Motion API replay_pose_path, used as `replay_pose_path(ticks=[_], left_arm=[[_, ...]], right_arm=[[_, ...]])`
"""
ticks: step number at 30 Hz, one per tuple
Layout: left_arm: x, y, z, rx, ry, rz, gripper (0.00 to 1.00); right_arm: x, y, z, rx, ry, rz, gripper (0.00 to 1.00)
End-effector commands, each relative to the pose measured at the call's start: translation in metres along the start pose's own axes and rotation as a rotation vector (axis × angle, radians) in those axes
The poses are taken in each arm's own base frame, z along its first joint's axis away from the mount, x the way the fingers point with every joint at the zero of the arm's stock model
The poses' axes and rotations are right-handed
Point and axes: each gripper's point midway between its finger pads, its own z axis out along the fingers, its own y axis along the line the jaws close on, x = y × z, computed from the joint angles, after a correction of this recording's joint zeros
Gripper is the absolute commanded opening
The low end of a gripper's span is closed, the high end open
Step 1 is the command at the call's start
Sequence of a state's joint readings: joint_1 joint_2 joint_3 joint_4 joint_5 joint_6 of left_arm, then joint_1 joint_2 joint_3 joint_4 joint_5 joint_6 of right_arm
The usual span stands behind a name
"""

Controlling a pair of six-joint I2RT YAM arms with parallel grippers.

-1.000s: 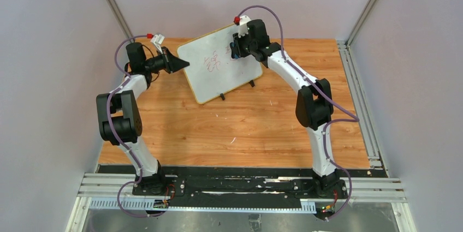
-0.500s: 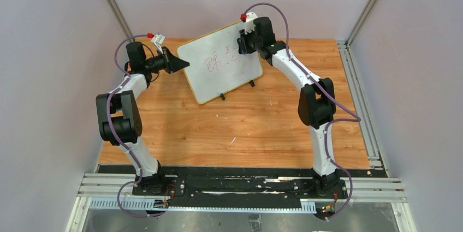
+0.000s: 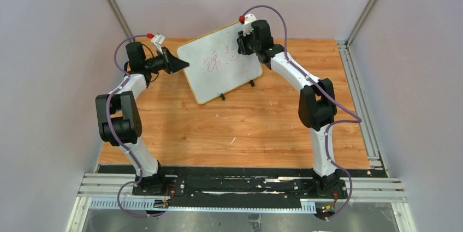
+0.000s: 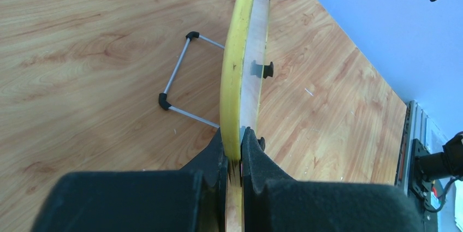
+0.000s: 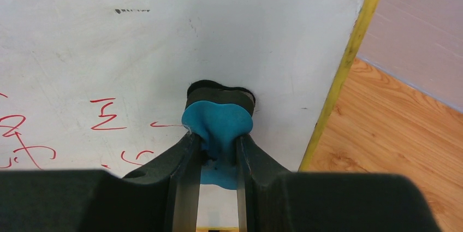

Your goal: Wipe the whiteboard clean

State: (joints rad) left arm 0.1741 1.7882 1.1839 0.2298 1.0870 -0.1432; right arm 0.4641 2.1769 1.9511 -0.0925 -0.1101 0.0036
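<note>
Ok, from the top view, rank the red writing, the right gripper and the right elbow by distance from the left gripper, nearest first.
1. The red writing, in the middle of the whiteboard, just right of the left gripper.
2. The right gripper, holding the eraser at the board's upper right.
3. The right elbow, off the board, far right.

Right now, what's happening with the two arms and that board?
The left gripper is clamped on the edge of the propped-up white board with the yellow frame, steadying it on the wooden table. The right gripper holds a small blue eraser pressed against the board's face near its right edge. Red handwriting to the eraser's left is not yet wiped.
</note>
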Motion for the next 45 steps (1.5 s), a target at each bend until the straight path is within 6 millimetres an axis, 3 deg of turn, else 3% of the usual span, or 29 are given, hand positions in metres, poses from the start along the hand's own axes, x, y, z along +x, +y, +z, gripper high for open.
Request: replay_pose_path(ticks=[1, 12, 15, 23, 37, 41, 45], left_arm=[[0.033, 0.041, -0.004, -0.158, 0.066, 0.11, 0.0], [0.032, 0.038, -0.004, -0.152, 0.064, 0.112, 0.0], [0.032, 0.038, -0.004, -0.151, 0.064, 0.113, 0.0], [0.035, 0.037, -0.004, -0.145, 0.068, 0.11, 0.0], [0.039, 0.037, -0.007, -0.155, 0.091, 0.121, 0.0], [0.039, 0.037, -0.007, -0.158, 0.095, 0.121, 0.0], [0.037, 0.038, -0.007, -0.159, 0.092, 0.119, 0.0]], right_arm=[[-0.005, 0.04, -0.002, -0.028, -0.026, -0.03, 0.01], [-0.015, 0.126, -0.005, -0.157, -0.064, -0.076, 0.01], [-0.015, 0.132, -0.005, -0.16, -0.065, -0.091, 0.01], [-0.004, 0.091, 0.007, -0.072, -0.03, -0.091, 0.01], [0.007, -0.02, 0.002, 0.105, -0.006, -0.033, 0.01], [0.011, -0.04, -0.005, 0.135, -0.005, -0.018, 0.01], [0.019, -0.048, -0.01, 0.151, 0.004, -0.019, 0.01]])
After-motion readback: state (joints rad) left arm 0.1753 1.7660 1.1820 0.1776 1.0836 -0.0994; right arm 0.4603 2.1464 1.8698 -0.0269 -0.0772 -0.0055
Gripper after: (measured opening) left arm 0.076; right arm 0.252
